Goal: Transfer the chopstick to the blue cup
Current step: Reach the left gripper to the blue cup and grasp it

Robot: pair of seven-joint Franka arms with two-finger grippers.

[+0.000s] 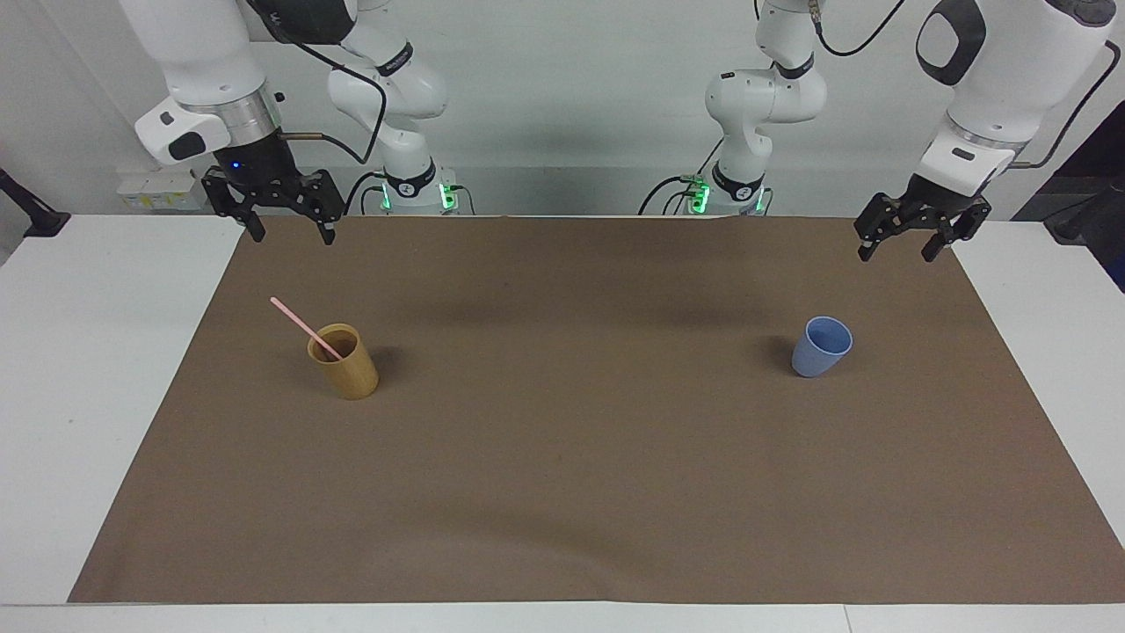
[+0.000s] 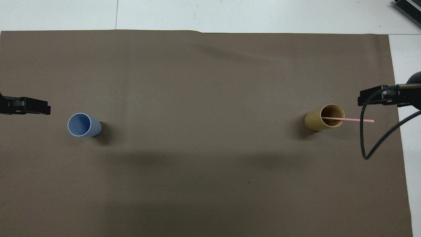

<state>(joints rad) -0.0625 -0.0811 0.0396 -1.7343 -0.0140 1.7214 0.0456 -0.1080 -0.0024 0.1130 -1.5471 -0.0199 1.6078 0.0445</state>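
White tabletop (image 1: 88, 369) carries a wide sheet of matte brown paper (image 1: 571, 457), faintly rippled along the edge farthest from my bases. From the facing camera, my right gripper (image 1: 288, 234) hangs in the air over the paper's edge nearest my bases, at the right arm's end, its black fingers spread and empty. My left gripper (image 1: 896, 250) hangs likewise at the left arm's end, fingers apart, holding nothing. A tan cylindrical cup (image 1: 344, 362) with a bamboo-like grain stands upright toward my right arm's end. The chopstick (image 1: 299, 323), a thin straight pale pink stick, leans inside it, its upper half slanting out over the rim toward my right gripper. The blue cup (image 1: 822, 346), smooth light plastic tapering to its base, stands upright well apart at my left arm's end.

From overhead, the tan cup (image 2: 324, 117) shows a round mouth (dark inside) crossed by the chopstick (image 2: 357, 119). The blue cup's (image 2: 82, 125) pale rim is a clean circle. Only the black tips of my right gripper (image 2: 375, 98) and left gripper (image 2: 29, 106) show.
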